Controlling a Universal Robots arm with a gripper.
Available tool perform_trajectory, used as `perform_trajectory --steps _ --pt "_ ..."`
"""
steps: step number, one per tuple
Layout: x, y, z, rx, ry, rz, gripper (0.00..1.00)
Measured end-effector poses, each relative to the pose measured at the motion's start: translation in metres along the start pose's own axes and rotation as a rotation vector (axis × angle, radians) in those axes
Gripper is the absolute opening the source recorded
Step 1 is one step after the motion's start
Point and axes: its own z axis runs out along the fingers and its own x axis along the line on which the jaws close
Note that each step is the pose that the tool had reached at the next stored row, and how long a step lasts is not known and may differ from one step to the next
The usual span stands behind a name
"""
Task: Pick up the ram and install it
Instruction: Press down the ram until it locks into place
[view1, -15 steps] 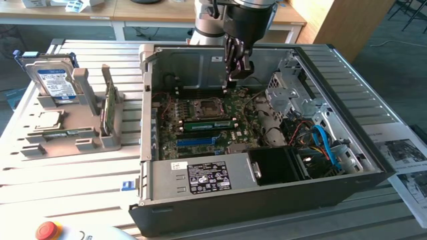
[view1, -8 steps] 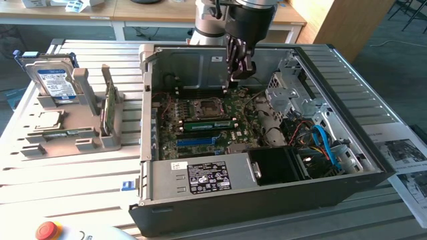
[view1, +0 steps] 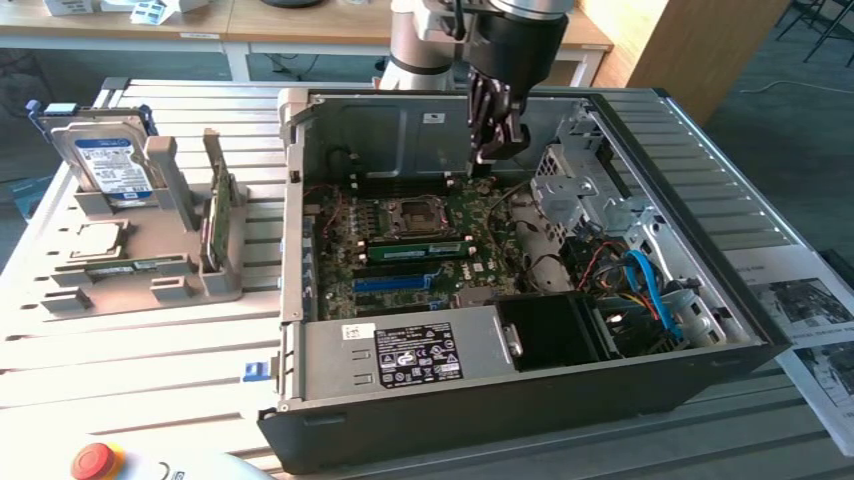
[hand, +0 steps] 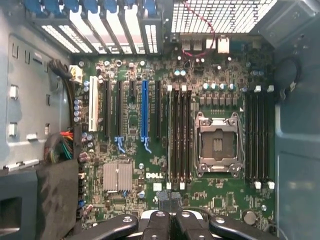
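One ram stick (view1: 216, 222) stands on edge in the grey holder (view1: 147, 285) at the exterior view's left, outside the computer case (view1: 534, 400). A second green stick (view1: 416, 250) lies along the memory slots on the motherboard, just beside the processor socket (view1: 407, 215). My gripper (view1: 491, 152) hangs inside the case above the back of the motherboard, well away from the holder. In the wrist view its fingers (hand: 162, 216) are pressed together with nothing visible between them, over the board's edge near the black memory slots (hand: 180, 135) and the open socket (hand: 217, 145).
The holder also carries a hard drive (view1: 107, 165) with a blue-white label and a square silver processor chip (view1: 87, 238). Inside the case are a drive cage (view1: 581, 190), blue cables (view1: 647, 285), a power supply (view1: 414, 355) and a black fan shroud (view1: 561, 330). A red stop button (view1: 94, 460) sits in front.
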Motion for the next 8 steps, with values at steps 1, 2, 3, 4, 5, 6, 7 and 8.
perform_trajectory --steps 1,2,3,4,5,6,7,8 --pt "0.0 -0.0019 -0.0001 0.0 0.0001 0.0 0.1" --pt "0.0 -0.0037 -0.0001 0.0 0.0001 0.0 0.1" --pt "0.0 -0.0055 -0.0002 0.0 0.0001 0.0 0.1" --pt "0.0 -0.0076 -0.0002 0.0 0.0 0.0 0.1" --pt "0.0 -0.0092 -0.0003 0.0 0.0 0.0 0.1" --pt "0.0 -0.0109 -0.0003 0.0 0.0001 0.0 0.1" --pt "0.0 -0.0123 -0.0004 0.0 0.0001 0.0 0.1" --pt "0.0 -0.0137 -0.0004 0.0 0.0 0.0 0.1"
